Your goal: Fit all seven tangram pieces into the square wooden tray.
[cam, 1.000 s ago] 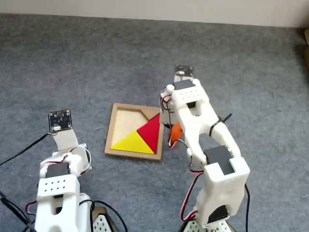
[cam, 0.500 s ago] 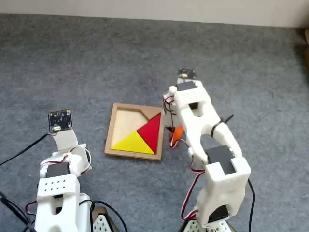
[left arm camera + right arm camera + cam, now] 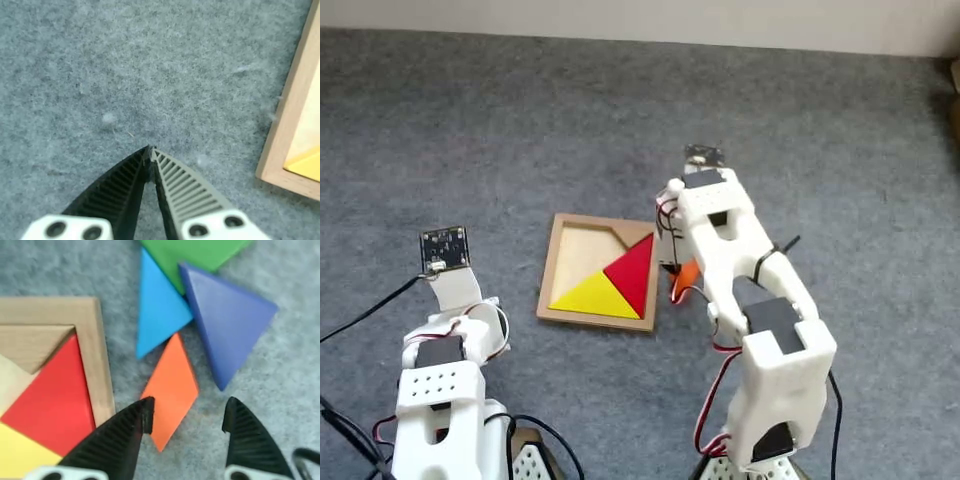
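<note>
My left gripper (image 3: 150,150) hangs low over the grey carpet (image 3: 470,130) with its two fingers pressed together and nothing between them. It sits to the left of the tray (image 3: 548,272), apart from its near wall.

The tray lies flat between my two arms. Two coloured pieces are seated in it. The yellow triangle (image 3: 588,296) lies along the side nearest my bases. The red triangle (image 3: 636,268) lies against the right wall, meeting the yellow one edge to edge. The rest of the tray floor is bare pale wood, though a wood-coloured triangle sits in its far corner.

The orange parallelogram (image 3: 170,390) lies flat on the carpet just beside the tray's right wall, outside it. My right gripper (image 3: 189,405) stands spread wide directly over it, gripping nothing. The tray-side fingertip is at the piece's near edge and the other is out over the carpet. The piece's long axis runs aslant, from the corner between my fingers away to the corner that meets the light blue triangle (image 3: 157,310). That slant is what my next move turns on, I judge. My fingers cross the piece at an angle rather than squarely across its narrow width. The right arm is plainly the nearer one for this piece.

Beyond it, the dark blue triangle (image 3: 225,320) lies just beside the orange piece and touches the light blue triangle. The green piece (image 3: 192,252) lies at their far ends.

I can read no lettering on the tray or the pieces.
</note>
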